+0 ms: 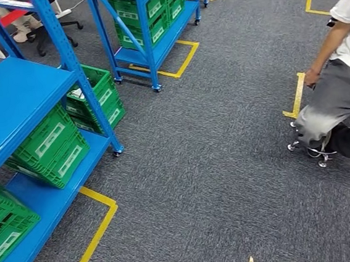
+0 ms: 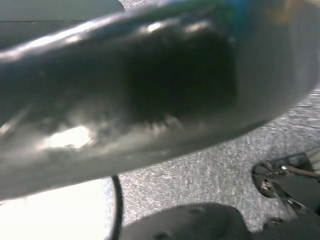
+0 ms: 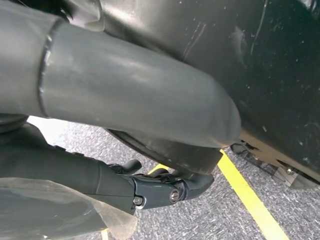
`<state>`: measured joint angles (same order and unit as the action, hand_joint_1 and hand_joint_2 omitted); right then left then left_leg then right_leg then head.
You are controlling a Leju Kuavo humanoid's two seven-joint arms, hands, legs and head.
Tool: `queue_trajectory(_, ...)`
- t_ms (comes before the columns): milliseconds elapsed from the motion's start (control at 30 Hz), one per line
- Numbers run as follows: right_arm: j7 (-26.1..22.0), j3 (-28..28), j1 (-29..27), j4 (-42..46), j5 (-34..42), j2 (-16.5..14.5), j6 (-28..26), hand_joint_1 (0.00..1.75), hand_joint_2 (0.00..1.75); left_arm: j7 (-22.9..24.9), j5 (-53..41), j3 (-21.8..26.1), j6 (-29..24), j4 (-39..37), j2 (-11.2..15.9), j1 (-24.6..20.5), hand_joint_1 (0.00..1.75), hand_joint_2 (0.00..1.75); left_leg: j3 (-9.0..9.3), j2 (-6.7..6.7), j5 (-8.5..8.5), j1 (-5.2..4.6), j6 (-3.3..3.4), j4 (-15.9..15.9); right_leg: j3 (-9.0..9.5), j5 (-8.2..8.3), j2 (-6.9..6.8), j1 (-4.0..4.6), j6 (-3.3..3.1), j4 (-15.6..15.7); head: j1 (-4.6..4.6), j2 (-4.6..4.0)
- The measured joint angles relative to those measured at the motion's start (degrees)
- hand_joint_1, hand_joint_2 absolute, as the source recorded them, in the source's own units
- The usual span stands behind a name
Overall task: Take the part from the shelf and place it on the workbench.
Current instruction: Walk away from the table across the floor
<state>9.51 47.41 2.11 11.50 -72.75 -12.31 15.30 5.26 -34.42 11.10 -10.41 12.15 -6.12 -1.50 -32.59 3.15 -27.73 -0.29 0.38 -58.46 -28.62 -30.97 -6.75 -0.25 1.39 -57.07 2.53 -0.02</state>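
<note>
Shelf (image 1: 16,103) left; right hand (image 3: 113,100) fingers (image 3: 158,192) (contents unclear).

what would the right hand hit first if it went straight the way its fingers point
Most likely the grey carpet by the yellow tape line; nothing shows between it and the right hand, though depth is unclear.

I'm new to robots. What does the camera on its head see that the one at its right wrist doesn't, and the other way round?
Head view: blue shelves holding green crates, and a person crouching on the right.

Right wrist view: a close look at the robot's right hand, with its thick grey thumb above darker fingers. Whether it holds anything is unclear.

Both: the grey carpet and yellow floor tape.
</note>
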Motion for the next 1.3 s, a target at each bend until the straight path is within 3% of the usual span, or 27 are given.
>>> queue_trajectory(33,0.01,0.01,0.06,0.0,-0.04,0.0,0.0,0.0,0.0,0.01,-0.09,0.04,-0.02,0.0,0.04,0.12,0.0,0.0,0.05,-0.57,0.1,0.08,0.29,0.2,0.14,-0.24,0.16,-0.09,0.32,-0.05,0.01,-0.01)
queue_trajectory(100,-0.01,0.02,0.19,0.0,-0.08,0.0,0.08,0.0,0.0,0.04,-0.2,0.14,-0.14,0.0,0.15,0.11,0.0,0.0,0.18,-1.73,0.41,0.39,0.93,0.63,-1.06,-2.02,2.76,-0.29,0.87,-2.55,-0.21,-0.01)
queue_trajectory(167,-0.03,0.02,0.22,0.0,-0.02,0.0,0.22,0.0,0.0,0.05,-0.25,0.24,-0.26,0.0,0.17,-0.15,0.0,0.0,0.11,-2.97,0.55,0.52,1.36,0.71,-4.81,-5.43,5.82,-0.4,1.11,-9.72,-0.44,-0.01)
queue_trajectory(200,-0.03,0.02,0.2,0.0,0.04,0.0,0.28,0.0,0.0,0.05,-0.28,0.28,-0.26,0.0,0.12,-0.27,0.0,0.0,0.07,-3.7,0.57,0.5,1.49,0.69,-6.94,-6.77,6.34,-0.41,1.16,-13.66,-0.45,-0.01)
queue_trajectory(233,-0.03,0.02,0.17,0.0,0.11,0.0,0.33,0.0,0.0,0.05,-0.32,0.32,-0.25,0.0,0.03,-0.3,0.0,0.0,0.09,-4.47,0.57,0.49,1.52,0.67,-8.49,-7.13,6.54,-0.4,1.18,-16.23,-0.45,-0.01)
queue_trajectory(267,-0.03,0.02,0.16,0.0,0.18,0.0,0.39,0.0,0.0,0.05,-0.36,0.35,-0.23,0.0,-0.08,-0.28,0.0,0.0,0.15,-5.28,0.57,0.5,1.52,0.64,-9.08,-6.32,6.64,-0.4,1.16,-16.68,-0.45,-0.01)
queue_trajectory(333,-0.02,0.02,0.17,0.0,0.24,0.0,0.52,0.0,0.0,0.03,-0.43,0.39,-0.17,0.0,-0.29,-0.24,0.0,0.0,0.3,-7.0,0.48,0.62,1.38,0.52,-7.09,-1.86,7.49,-0.54,1.05,-10.95,-0.46,-0.01)
queue_trajectory(367,-0.02,0.02,0.15,-0.01,0.24,0.0,0.61,0.0,0.0,0.01,-0.46,0.4,-0.13,0.0,-0.38,-0.26,0.0,0.0,0.28,-7.8,0.39,0.61,1.18,0.37,-5.5,-0.03,8.95,-0.69,1.0,-7.04,-0.47,-0.01)
queue_trajectory(400,-0.03,0.01,0.11,-0.03,0.25,0.0,0.69,0.0,0.0,-0.01,-0.52,0.41,-0.08,0.0,-0.45,-0.33,0.0,0.0,0.14,-8.53,0.29,0.61,0.93,0.1,-4.13,1.1,10.33,-0.86,0.92,-3.74,-0.43,0.0)
queue_trajectory(467,-0.06,0.01,0.08,-0.06,0.26,0.0,0.83,0.0,0.0,-0.03,-0.65,0.43,0.02,0.0,-0.52,-0.36,0.0,0.0,-0.34,-9.75,0.33,0.71,0.23,-0.13,-2.79,1.14,11.94,-0.92,0.61,-1.25,-0.39,0.0)
queue_trajectory(533,-0.08,0.02,0.1,-0.07,0.27,0.0,0.87,0.0,0.0,-0.03,-0.77,0.45,0.1,0.0,-0.54,-0.18,0.0,0.0,-0.7,-10.37,0.5,0.95,-0.47,-0.1,-2.31,1.28,10.81,-0.84,-0.03,-0.96,-0.37,-0.01)
queue_trajectory(600,-0.12,0.03,0.05,-0.07,0.27,0.0,0.87,0.0,0.0,-0.03,-0.84,0.46,0.15,0.0,-0.54,-0.1,0.0,0.0,-1.72,-7.97,-0.9,0.88,-0.98,-2.26,-2.04,1.45,9.23,-0.91,-0.75,-0.61,-0.09,-0.01)
queue_trajectory(667,-0.15,0.04,-0.13,-0.07,0.27,0.0,0.87,0.0,0.0,-0.03,-0.87,0.47,0.15,0.0,-0.6,-0.3,0.0,0.0,-4.73,-4.76,-4.42,0.83,-1.39,-8.77,-1.86,1.32,7.31,-0.79,-1.24,-0.48,0.17,-0.01)
queue_trajectory(733,-0.14,0.04,-0.29,-0.07,0.27,0.01,0.87,0.0,0.0,-0.03,-0.89,0.48,0.15,0.0,-0.66,-0.38,0.0,0.0,-7.73,-3.88,-6.94,0.91,-1.68,-15.3,-1.78,1.1,5.37,-0.6,-1.46,-0.5,0.18,-0.01)
queue_trajectory(767,-0.14,0.04,-0.3,-0.07,0.28,0.01,0.87,0.0,0.0,-0.03,-0.9,0.48,0.15,0.0,-0.66,-0.29,0.0,0.0,-8.02,-3.75,-6.66,0.92,-1.7,-16.1,-1.7,0.98,4.52,-0.53,-1.49,-0.51,0.19,-0.01)
queue_trajectory(800,-0.14,0.04,-0.28,-0.07,0.3,0.01,0.87,0.0,0.0,-0.03,-0.92,0.49,0.14,0.0,-0.63,-0.17,0.0,0.0,-7.2,-3.57,-5.32,0.91,-1.63,-14.64,-1.56,0.86,3.75,-0.47,-1.48,-0.51,0.2,-0.01)
queue_trajectory(833,-0.14,0.04,-0.27,-0.07,0.31,0.0,0.87,0.0,0.0,-0.03,-0.93,0.51,0.12,0.0,-0.59,-0.09,0.0,0.0,-5.4,-3.08,-3.26,0.84,-1.43,-11.22,-1.33,0.7,3.02,-0.42,-1.43,-0.51,0.2,-0.01)
queue_trajectory(900,-0.16,0.04,-0.22,-0.07,0.36,0.0,0.89,0.0,0.0,-0.03,-0.93,0.63,0.08,0.0,-0.53,-0.15,0.0,0.0,-1.53,-0.77,-0.34,0.34,-0.71,-3.61,-0.89,0.3,1.74,-0.17,-1.07,-0.54,0.17,-0.01)
queue_trajectory(967,-0.19,0.04,-0.16,-0.07,0.4,0.0,0.91,0.0,0.0,-0.03,-0.9,0.85,0.06,0.0,-0.51,-0.32,0.0,0.0,-0.14,0.42,0.05,-0.17,0.0,-0.43,-0.66,-0.02,0.65,0.1,-0.5,-0.55,0.11,-0.01)
queue_trajectory(1033,-0.19,0.05,-0.1,-0.06,0.43,0.01,0.91,0.0,0.0,-0.03,-0.86,1.08,0.13,0.0,-0.55,-0.2,0.0,0.0,-0.18,-0.74,0.12,-0.13,0.57,-0.05,-0.48,-0.26,-0.2,0.17,0.09,-0.4,0.12,0.0)
queue_trajectory(1067,-0.22,0.07,-0.08,-0.05,0.46,0.03,0.91,0.0,0.0,-0.03,-0.84,1.2,0.19,-0.01,-0.56,-0.06,0.0,0.0,-0.04,-1.3,0.24,0.06,0.86,0.22,-0.56,-0.71,0.46,0.12,0.38,-0.72,0.04,0.0)
queue_trajectory(1133,-0.35,0.07,-0.02,-0.05,0.53,0.05,0.91,0.0,0.0,-0.04,-0.83,1.42,0.33,-0.02,-0.59,-0.02,0.0,0.0,0.21,-2.41,0.54,0.5,1.43,0.69,-2.27,-3.02,3.42,-0.03,0.83,-4.35,-0.27,0.01)
queue_trajectory(1167,-0.45,0.07,0.0,-0.06,0.56,0.07,0.92,0.0,0.0,-0.06,-0.83,1.5,0.39,-0.02,-0.6,-0.12,0.0,0.0,0.17,-2.97,0.58,0.56,1.59,0.71,-3.97,-4.77,5.12,-0.12,0.95,-7.95,-0.46,0.0)
queue_trajectory(1233,-0.57,0.09,-0.03,-0.07,0.66,0.07,0.94,0.0,0.0,-0.1,-0.85,1.62,0.47,-0.02,-0.66,-0.3,0.0,0.0,0.1,-4.4,0.62,0.58,1.72,0.65,-7.91,-7.3,6.38,-0.21,1.11,-15.36,-0.54,0.0)
queue_trajectory(1267,-0.6,0.11,-0.04,-0.07,0.71,0.07,0.94,0.0,0.0,-0.12,-0.85,1.69,0.5,-0.02,-0.68,-0.3,0.0,0.0,0.14,-5.16,0.61,0.59,1.72,0.62,-9.03,-7.15,6.55,-0.24,1.15,-16.98,-0.55,0.0)
queue_trajectory(1300,-0.59,0.14,-0.04,-0.07,0.77,0.07,0.94,0.0,0.0,-0.12,-0.86,1.77,0.5,-0.02,-0.68,-0.25,0.0,0.0,0.21,-5.98,0.59,0.62,1.69,0.57,-9.08,-5.79,6.67,-0.29,1.17,-16.27,-0.54,0.0)
